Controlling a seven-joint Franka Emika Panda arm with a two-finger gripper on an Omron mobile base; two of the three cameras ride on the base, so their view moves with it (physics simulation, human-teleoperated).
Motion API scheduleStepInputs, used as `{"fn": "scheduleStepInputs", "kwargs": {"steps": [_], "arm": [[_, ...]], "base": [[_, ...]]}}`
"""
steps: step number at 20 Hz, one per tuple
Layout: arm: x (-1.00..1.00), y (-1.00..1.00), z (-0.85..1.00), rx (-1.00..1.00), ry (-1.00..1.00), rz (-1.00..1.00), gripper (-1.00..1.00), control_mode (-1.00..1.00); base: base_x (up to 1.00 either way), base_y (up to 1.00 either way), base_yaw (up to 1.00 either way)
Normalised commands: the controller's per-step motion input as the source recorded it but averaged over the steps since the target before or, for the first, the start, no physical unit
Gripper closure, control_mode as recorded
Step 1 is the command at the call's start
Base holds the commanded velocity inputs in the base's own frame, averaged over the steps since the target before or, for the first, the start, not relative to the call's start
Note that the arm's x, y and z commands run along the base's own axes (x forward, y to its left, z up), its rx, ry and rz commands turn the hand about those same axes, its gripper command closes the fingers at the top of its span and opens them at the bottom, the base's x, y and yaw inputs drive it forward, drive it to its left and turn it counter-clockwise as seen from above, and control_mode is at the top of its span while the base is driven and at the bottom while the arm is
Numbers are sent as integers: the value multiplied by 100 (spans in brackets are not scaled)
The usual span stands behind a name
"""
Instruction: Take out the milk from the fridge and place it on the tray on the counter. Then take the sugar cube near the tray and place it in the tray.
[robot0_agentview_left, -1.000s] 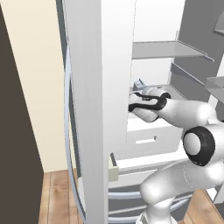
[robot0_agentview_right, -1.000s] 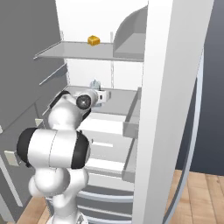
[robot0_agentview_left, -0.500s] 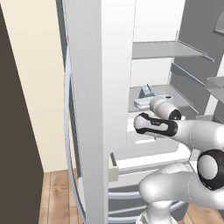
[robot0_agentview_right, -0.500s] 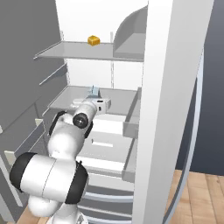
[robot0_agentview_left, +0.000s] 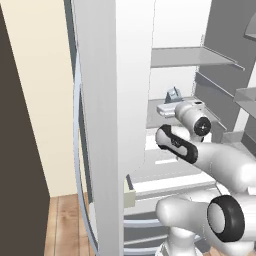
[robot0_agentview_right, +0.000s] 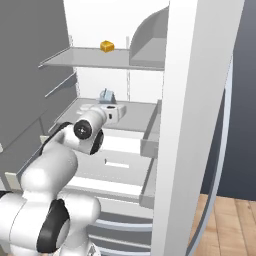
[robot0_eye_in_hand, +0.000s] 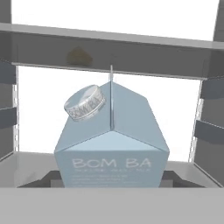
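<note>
The arm is drawing back and lifting the milk, held between the gripper's fingers.

Milk (robot0_eye_in_hand: 111, 144) carton: pale lettering "BOM BA" in 1 line across front face, lower centre of hand view, just under gable. Gap between "BOM" and "BA" may hide 1 more letter; cannot tell. Faint smaller lines of print below it, too blurred to read. Ribbed cap at upper left of carton also reads "BOM BA". In both base views carton too small for any text to be read. No other labels, numbers or signs readable.
</note>
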Motion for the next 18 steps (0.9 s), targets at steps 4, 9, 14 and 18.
{"fn": "scheduleStepInputs", "kwargs": {"steps": [4,9,14,18], "arm": [[-32,-1,47,-1,10,-8,100,-100],[-51,-36,50,0,15,-3,100,-100],[-76,-9,54,-2,8,0,100,-100],[-100,-16,0,0,-10,0,100,-100]], "base": [[0,0,0],[0,0,0],[0,0,0],[0,0,0]]}}
